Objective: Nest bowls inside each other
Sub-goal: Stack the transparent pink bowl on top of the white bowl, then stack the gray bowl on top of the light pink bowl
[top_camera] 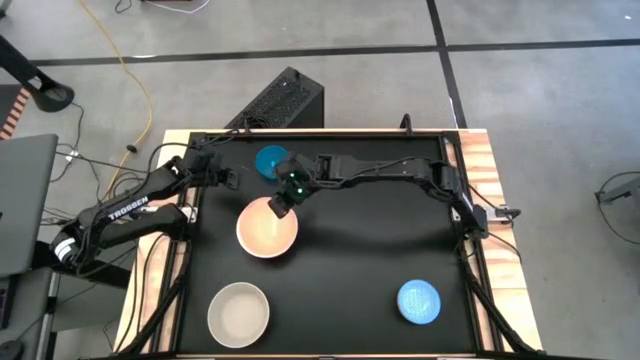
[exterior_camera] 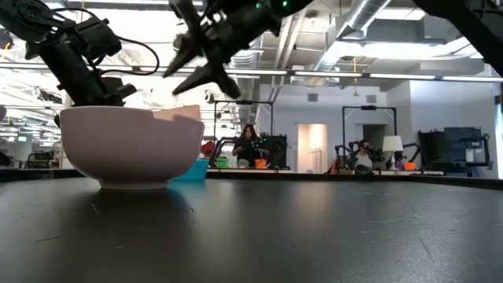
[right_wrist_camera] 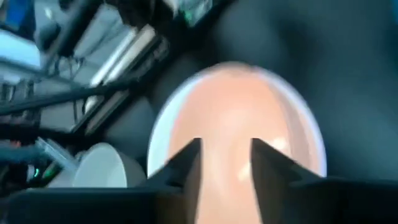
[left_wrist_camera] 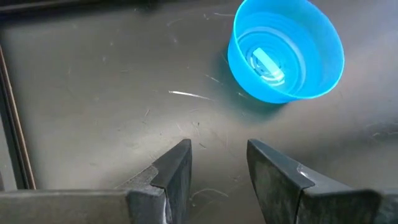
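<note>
A pale pink bowl sits inside a white bowl left of the table's middle; the pink rim stands slightly higher on one side. My right gripper hovers open just above the pair's far rim, touching nothing; its wrist view looks down into the pink bowl. A small teal bowl stands upright on the table by the far edge. My left gripper waits open next to the teal bowl, low over the table. A cream-beige bowl and a light blue bowl stand near the front edge.
Raised black rails frame the black tabletop. The cream-beige bowl is at the near left, the light blue one at the near right, with bare mat between them and across the right half.
</note>
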You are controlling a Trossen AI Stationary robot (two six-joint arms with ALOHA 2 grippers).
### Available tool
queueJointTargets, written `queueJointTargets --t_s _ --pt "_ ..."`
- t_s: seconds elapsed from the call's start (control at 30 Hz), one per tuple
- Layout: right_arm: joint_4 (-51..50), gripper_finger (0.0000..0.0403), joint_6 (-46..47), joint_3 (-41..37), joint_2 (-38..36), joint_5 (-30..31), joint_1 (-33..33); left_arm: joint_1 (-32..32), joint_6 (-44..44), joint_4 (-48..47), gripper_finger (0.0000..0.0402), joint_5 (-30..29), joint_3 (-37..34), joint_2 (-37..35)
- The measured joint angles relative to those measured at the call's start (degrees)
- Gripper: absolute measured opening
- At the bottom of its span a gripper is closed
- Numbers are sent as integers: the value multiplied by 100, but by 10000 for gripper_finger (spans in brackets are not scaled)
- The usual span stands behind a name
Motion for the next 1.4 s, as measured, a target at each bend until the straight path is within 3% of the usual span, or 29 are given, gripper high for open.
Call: queueJointTargets --t_s 0.13,0.8,1.07,1.4 --pt "-38 14 -40 -32 162 -19 -18 1 -4 -5 144 30 0 0" --pt "238 0 -111 -272 120 -201 -342 0 -9 -21 144 42 0 0" --pt "432 0 -290 -97 59 -1705 34 -2 8 -55 144 211 0 0" --pt "145 0 90 -97 57 -478 642 -6 518 -45 144 756 0 0"
